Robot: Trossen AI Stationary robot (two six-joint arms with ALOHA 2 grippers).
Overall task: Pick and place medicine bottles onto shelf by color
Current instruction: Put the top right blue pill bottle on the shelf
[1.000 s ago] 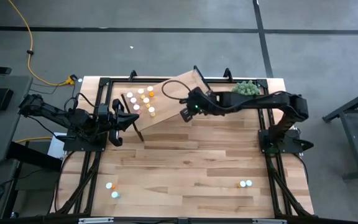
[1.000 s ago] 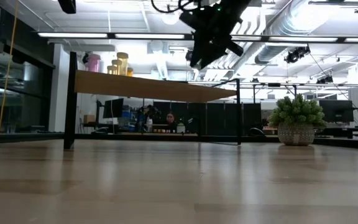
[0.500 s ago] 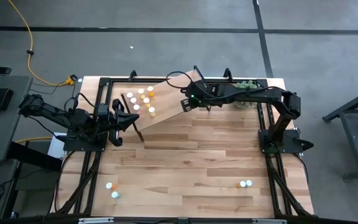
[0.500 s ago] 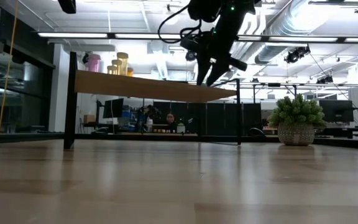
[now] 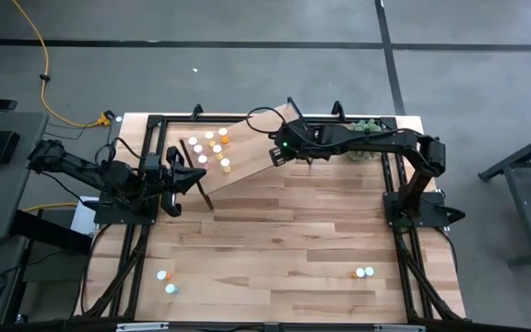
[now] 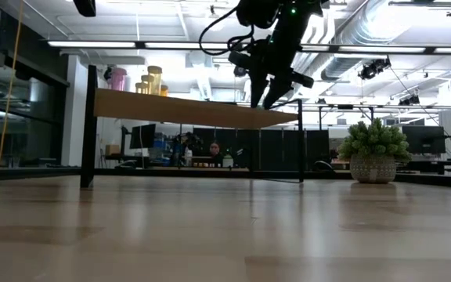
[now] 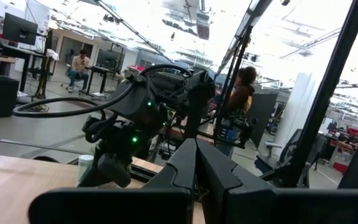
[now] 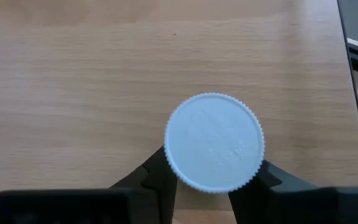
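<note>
Wood-plank tabletop (image 5: 284,231) w/ shelf (image 5: 247,152) (potted plant (image 6: 373,153) behind), bright ceiling lights.

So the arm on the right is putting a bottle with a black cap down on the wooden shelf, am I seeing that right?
Nearly. The cap is white, not black: the right wrist view shows a ribbed white cap between the right gripper's fingers, above the wooden shelf. The rest holds: in the high view that arm reaches over the shelf.
</note>
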